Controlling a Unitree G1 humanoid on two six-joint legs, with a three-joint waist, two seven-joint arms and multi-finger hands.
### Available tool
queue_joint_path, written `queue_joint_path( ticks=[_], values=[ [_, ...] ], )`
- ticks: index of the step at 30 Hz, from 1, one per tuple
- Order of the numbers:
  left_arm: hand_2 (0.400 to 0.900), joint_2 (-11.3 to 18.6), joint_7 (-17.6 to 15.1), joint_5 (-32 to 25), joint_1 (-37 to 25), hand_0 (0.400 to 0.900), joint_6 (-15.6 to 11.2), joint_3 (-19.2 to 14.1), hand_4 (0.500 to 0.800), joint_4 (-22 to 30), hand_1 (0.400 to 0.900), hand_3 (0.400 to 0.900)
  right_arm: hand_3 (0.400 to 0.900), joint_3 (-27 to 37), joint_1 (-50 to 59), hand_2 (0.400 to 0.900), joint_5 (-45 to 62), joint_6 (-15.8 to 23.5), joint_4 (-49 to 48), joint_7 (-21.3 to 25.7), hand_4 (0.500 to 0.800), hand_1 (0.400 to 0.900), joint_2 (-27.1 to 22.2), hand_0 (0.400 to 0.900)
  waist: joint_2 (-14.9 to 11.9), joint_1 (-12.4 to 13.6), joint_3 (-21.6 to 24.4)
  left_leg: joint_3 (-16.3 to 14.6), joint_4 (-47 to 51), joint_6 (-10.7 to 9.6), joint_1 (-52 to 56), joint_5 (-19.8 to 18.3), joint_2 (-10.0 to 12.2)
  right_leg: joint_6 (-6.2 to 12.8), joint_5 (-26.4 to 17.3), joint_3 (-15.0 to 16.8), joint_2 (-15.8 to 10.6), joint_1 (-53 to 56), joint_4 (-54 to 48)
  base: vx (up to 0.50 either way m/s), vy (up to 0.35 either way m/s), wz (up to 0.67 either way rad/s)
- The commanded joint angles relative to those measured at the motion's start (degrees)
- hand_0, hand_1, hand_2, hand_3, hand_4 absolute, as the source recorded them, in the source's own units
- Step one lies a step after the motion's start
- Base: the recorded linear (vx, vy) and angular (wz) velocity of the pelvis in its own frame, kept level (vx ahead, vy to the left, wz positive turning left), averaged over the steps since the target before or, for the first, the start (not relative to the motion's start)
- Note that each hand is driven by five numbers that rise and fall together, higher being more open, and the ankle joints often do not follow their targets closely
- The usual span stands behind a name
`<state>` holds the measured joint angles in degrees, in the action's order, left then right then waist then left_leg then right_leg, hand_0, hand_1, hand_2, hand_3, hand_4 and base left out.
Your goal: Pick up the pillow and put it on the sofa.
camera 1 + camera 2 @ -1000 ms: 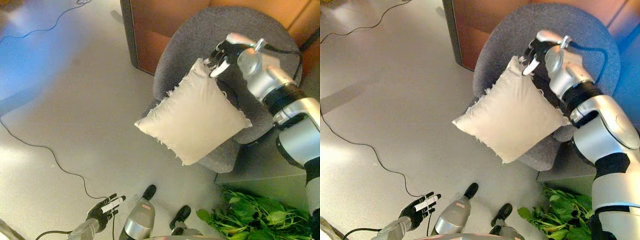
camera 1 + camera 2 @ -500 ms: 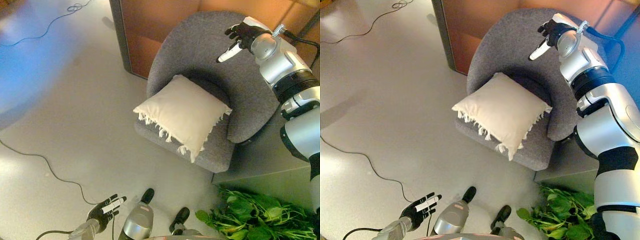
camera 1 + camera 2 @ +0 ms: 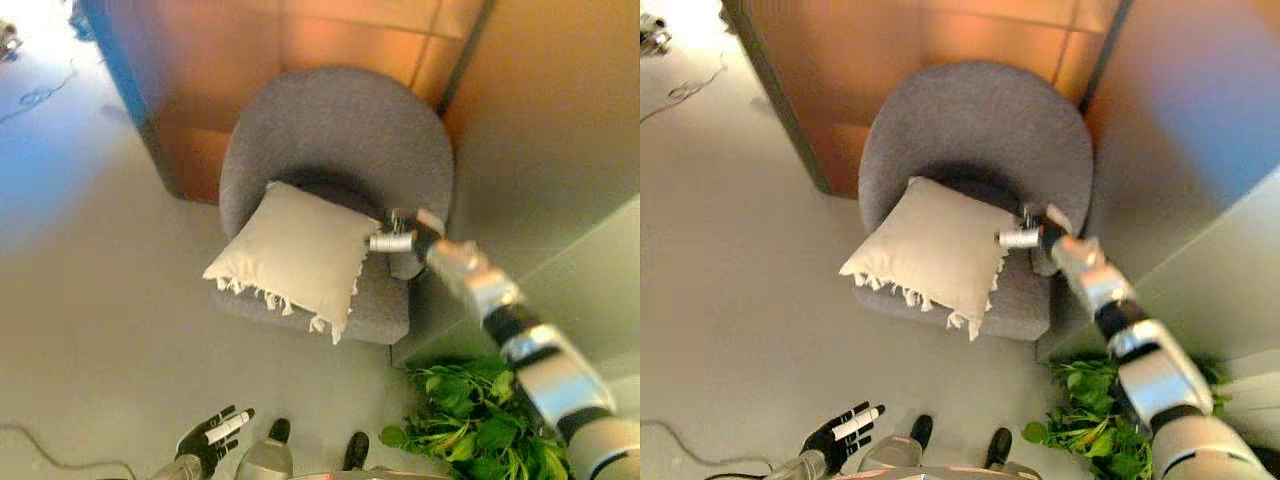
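A: Right hand [image 3: 402,240] — fingers blurred, can't tell if they're spread or curled, just beside the pillow's right corner.

B: And the pillow [image 3: 293,257] lies on the grey sofa [image 3: 340,135] seat (fringe over the front edge). Left hand [image 3: 840,430] low, fingers relaxed, empty.

I see through two head cameras looking steeply down from high up — set just apart, sharing nearly everything: the grey sofa [image 3: 335,150] far, bare floor [image 3: 730,290] left, green plant [image 3: 480,420] near right.
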<state>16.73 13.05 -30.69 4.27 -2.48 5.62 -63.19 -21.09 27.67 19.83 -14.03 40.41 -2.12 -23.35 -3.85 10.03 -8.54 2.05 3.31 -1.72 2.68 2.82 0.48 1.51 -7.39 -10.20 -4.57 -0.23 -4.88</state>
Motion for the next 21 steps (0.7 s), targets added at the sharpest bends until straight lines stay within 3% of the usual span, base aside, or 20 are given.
queue_joint_path(
  ticks=[1, 6, 10, 17, 21],
  values=[
    [0.9, -0.91, 0.03, 2.55, -1.25, 0.9, -3.52, 3.68, 0.8, -5.05, 0.9, 0.9, 0.9, 3.12, -8.88, 0.9, 1.01, 6.03, -1.25, 3.43, 0.8, 0.9, 0.68, 0.9, 1.99, -4.49, 3.08, -2.62, 1.69, 0.59, -0.1, -2.72, -0.23, 2.75, 8.96, 0.82, 0.23, 3.68, 5.25, -0.06, -0.032, -0.38],
    [0.9, -1.64, -0.26, 1.24, -3.32, 0.9, -3.04, 5.91, 0.8, -3.7, 0.9, 0.9, 0.9, 5.7, -18.28, 0.9, 2.21, 7.23, 4.43, 4.54, 0.8, 0.9, 3.67, 0.9, 2.71, -7.22, 3.92, -4.26, 1.69, 0.71, 1.05, -3.11, -0.18, 2.82, 8.63, 2.47, 0.84, 4.07, 4.82, -0.06, -0.028, -0.24],
    [0.9, -1.73, 0.69, 2.84, -5.58, 0.9, -1.01, 7.32, 0.8, -3.45, 0.9, 0.9, 0.9, 7.16, -22.17, 0.9, -1.02, 6.61, 12.97, 3.47, 0.8, 0.9, 5.29, 0.9, 3.15, -8.8, 4.38, -4.86, 1.69, 0.74, 1.56, -3.26, -0.31, 2.97, 8.46, 3.05, 1.08, 4.25, 4.7, -0.08, -0.044, -0.1],
    [0.9, -3.03, 2.52, 6.53, -7.44, 0.9, 0.4, 8.39, 0.8, -6.47, 0.9, 0.9, 0.9, 11.34, -24.01, 0.9, -2.25, 6.38, 29.64, 4.49, 0.8, 0.9, 8.52, 0.9, 3.74, -9.28, 5.07, -4.42, 1.69, 0.97, 2.56, -3.47, -0.61, 2.87, 8.36, 2.99, 1.41, 5.3, 4.42, -0.05, -0.033, -0.07],
    [0.9, -3.0, 2.45, 7.44, -7.46, 0.9, 0.44, 7.5, 0.8, -7.6, 0.9, 0.9, 0.9, 12.73, -24.75, 0.9, -1.98, 7.26, 32.54, 4.54, 0.8, 0.9, 8.7, 0.9, 4.15, -9.57, 5.48, -3.93, 1.69, 1.08, 3.14, -3.52, -0.89, 2.91, 8.35, 3.76, 1.61, 5.64, 4.43, -0.03, -0.013, -0.17]
  ],
)
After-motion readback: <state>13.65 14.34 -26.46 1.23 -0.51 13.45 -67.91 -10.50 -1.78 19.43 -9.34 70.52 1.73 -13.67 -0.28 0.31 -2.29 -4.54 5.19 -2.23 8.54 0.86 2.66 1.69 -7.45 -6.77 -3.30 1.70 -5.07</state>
